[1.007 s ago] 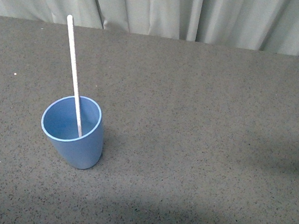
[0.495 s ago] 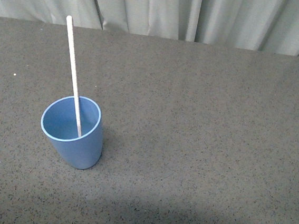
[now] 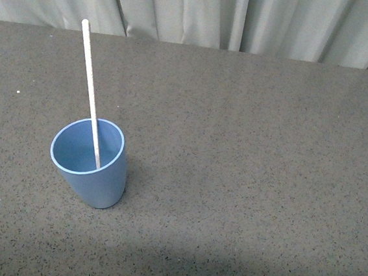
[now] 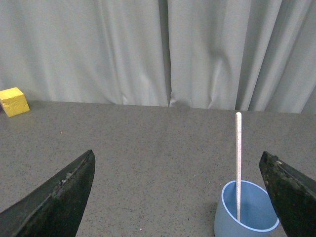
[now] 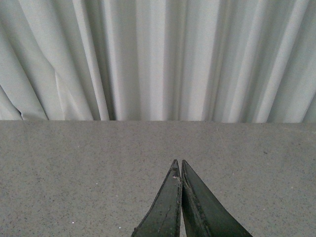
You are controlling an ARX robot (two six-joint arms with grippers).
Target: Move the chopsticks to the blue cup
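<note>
The blue cup (image 3: 90, 165) stands upright on the dark speckled table at the left of the front view. The cream chopsticks (image 3: 89, 90) stand inside it, leaning toward the back left, with the upper half sticking out above the rim. Neither arm shows in the front view. In the left wrist view the blue cup (image 4: 244, 215) and the chopsticks (image 4: 238, 158) sit ahead of my left gripper (image 4: 177, 163), close to one of its fingers (image 4: 291, 192); the gripper is open and holds nothing. My right gripper (image 5: 178, 163) is shut with nothing in it, over bare table.
A grey curtain (image 3: 248, 17) hangs along the table's far edge. A yellow block (image 4: 14, 101) lies near that edge in the left wrist view. The dark table (image 3: 265, 172) stretches right of the cup.
The shadow on the table at the right of the front view has shrunk away. Cup and chopsticks have stayed put.
</note>
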